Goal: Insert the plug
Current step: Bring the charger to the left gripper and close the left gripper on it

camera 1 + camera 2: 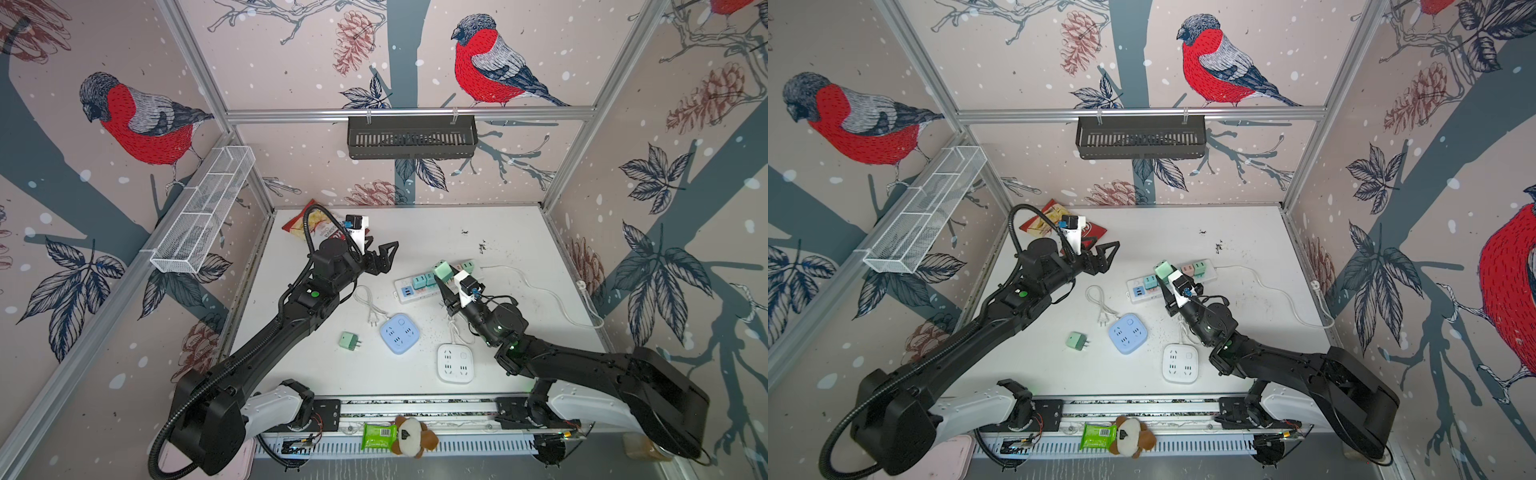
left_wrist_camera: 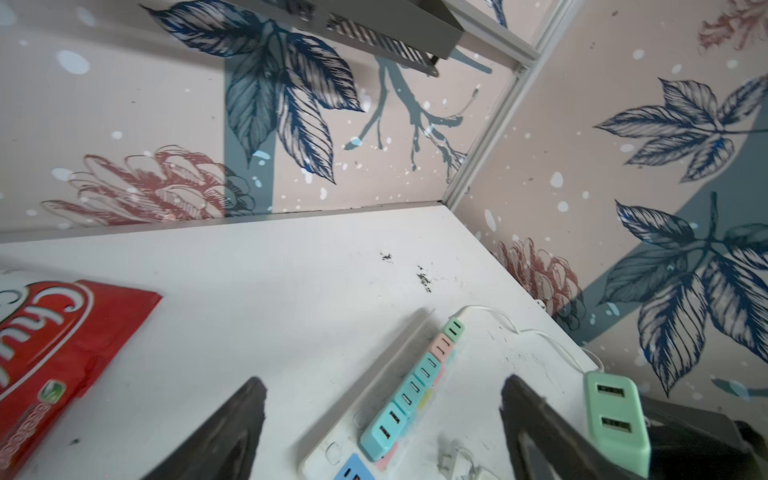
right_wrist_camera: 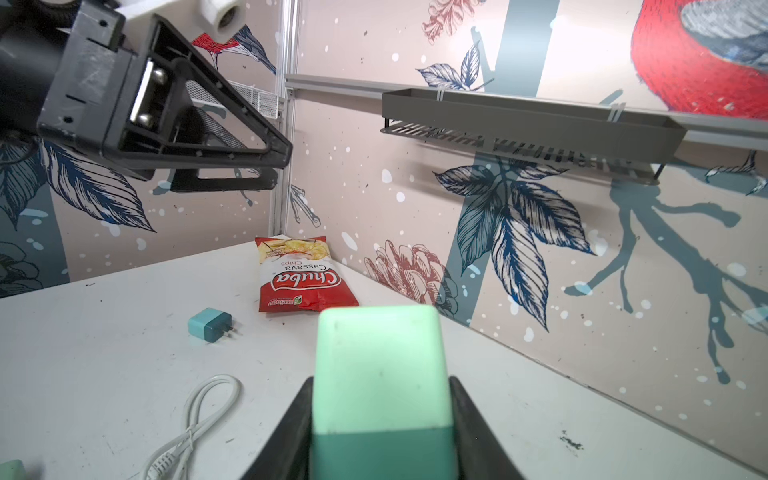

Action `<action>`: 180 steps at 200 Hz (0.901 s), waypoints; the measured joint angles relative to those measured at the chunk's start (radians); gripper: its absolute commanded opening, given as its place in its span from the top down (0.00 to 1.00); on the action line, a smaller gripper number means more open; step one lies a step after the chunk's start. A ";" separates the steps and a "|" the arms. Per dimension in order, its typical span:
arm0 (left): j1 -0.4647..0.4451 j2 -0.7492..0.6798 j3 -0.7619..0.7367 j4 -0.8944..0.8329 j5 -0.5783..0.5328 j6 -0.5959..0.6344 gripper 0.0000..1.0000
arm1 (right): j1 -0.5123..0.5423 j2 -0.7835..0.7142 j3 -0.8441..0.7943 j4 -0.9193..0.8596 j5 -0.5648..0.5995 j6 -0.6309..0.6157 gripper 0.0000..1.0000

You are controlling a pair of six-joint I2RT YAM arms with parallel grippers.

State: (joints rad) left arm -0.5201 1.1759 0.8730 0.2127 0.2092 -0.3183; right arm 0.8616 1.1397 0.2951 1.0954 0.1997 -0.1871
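Our right gripper [image 1: 443,277] pinches the mint plug [image 1: 443,269] above the power strip [image 1: 402,287] (bringing it to the left one for a handover, we judge). The left gripper [image 1: 384,257], at its nine o'clock, hangs spread.

You get bright, even overhead light, soft shadows on the table [image 1: 415,241]; both top views stretch at the edges (frame rails [image 1: 198,75] splay), and near fingers [image 2: 224,432] blur.
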 measured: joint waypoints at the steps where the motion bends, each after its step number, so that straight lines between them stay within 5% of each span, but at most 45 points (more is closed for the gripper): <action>1: -0.002 0.001 0.001 0.000 0.000 0.001 0.12 | 0.000 -0.002 -0.002 0.002 -0.001 -0.001 0.96; 180: -0.207 0.070 0.102 -0.055 0.126 0.064 0.22 | 0.042 -0.177 -0.151 0.118 -0.122 -0.126 0.98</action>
State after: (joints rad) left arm -0.7269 1.2461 0.9749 0.1574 0.3351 -0.2539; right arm 0.9035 0.9623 0.1436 1.2133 0.0776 -0.3130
